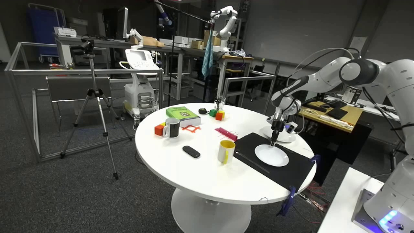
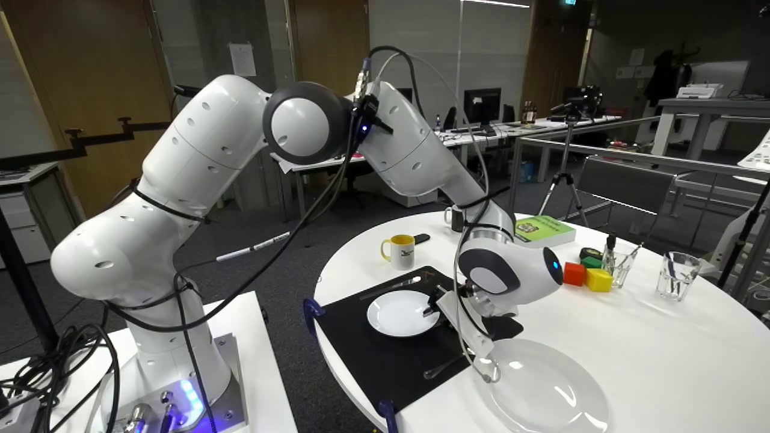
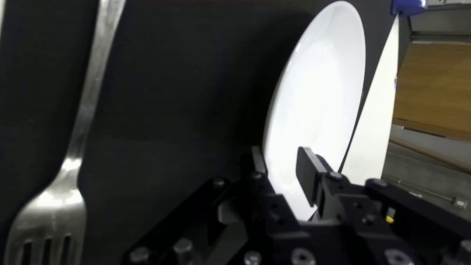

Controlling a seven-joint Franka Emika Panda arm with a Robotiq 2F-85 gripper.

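A small white plate (image 1: 271, 155) lies on a black mat (image 1: 291, 176) on the round table, and shows in both exterior views. My gripper (image 3: 280, 154) points down at the plate's rim on the side near the larger plate. In the wrist view the rim of the white plate (image 3: 320, 92) passes between the jaws, one finger just outside its edge, the other (image 3: 307, 173) over its inner face. A gap shows between the fingers, so the gripper stands partly open. Contact with the rim cannot be made out. A metal fork (image 3: 76, 147) rests on the mat beside the plate.
A larger plate (image 2: 553, 391) sits right under the wrist. A knife (image 2: 390, 288) lies across the plate from the gripper. A yellow-lined mug (image 1: 225, 153), red rack (image 1: 226, 133), dark mug (image 1: 173, 127), book (image 1: 186, 118) and drinking glass (image 2: 677, 276) stand farther off. Blue clamps (image 1: 287, 202) grip the table edge.
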